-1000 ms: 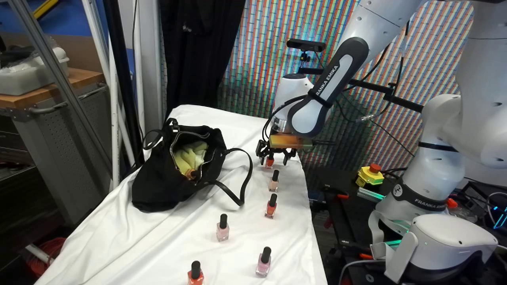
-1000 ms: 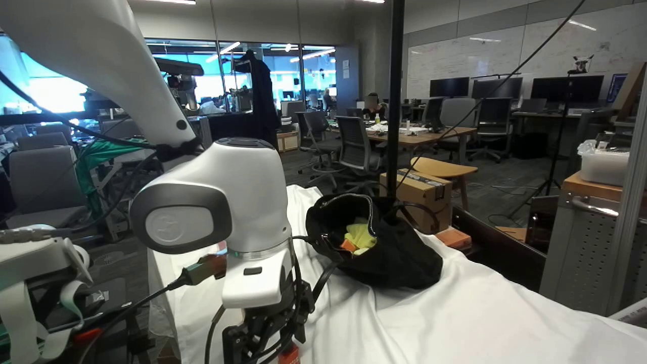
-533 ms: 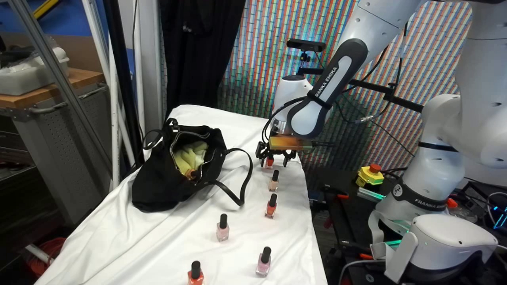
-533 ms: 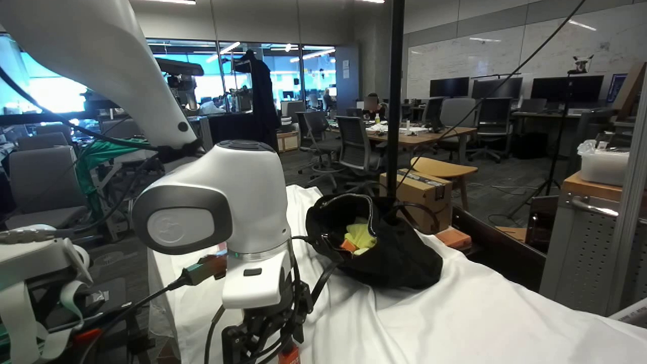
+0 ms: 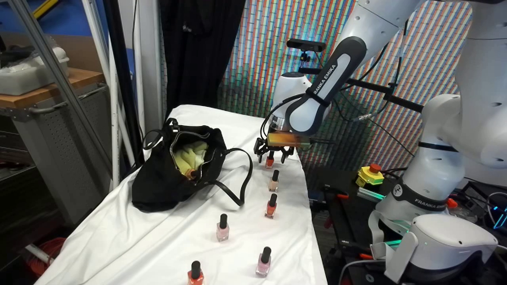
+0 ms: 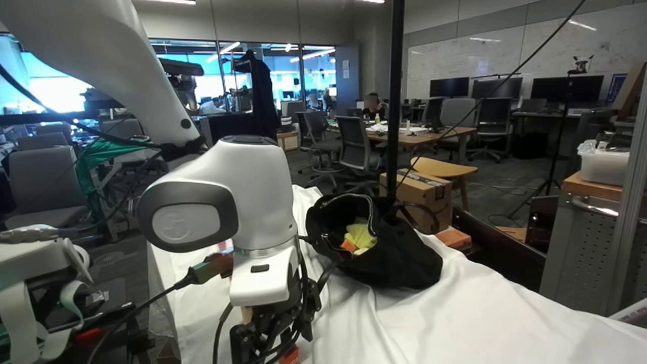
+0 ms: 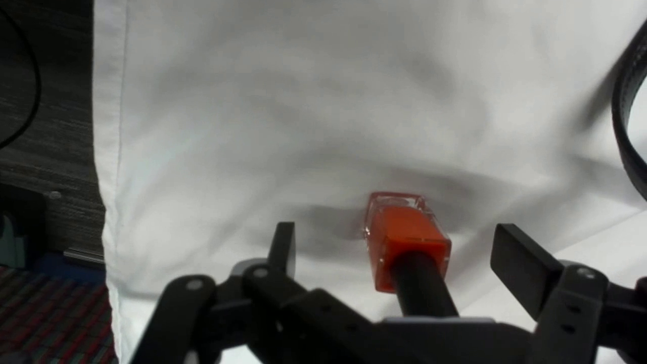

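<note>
- Red polish bottle [image 7: 408, 227] at the end effector [image 7: 399, 252], whose body hides the end of the cap [image 7: 423, 284] in the wrist view.
- That bottle [image 6: 289, 356], in an exterior view: mostly hidden by the end effector, base cut off.
- Black strap [image 7: 626, 114] beside the end effector: cut off at the wrist view's right edge.
- Orange-red bottle [image 5: 195, 278] farthest from the end effector: base cut off.
- Person [image 6: 374, 108] far beyond the end effector: face blurred.

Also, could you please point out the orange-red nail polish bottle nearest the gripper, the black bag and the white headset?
Orange-red nail polish bottle [image 7: 407, 227], in the wrist view: on its body.
Black bag [image 5: 159, 181], in an exterior view: on its fabric side.
White headset [image 5: 451, 235], in an exterior view: on its shell.
</note>
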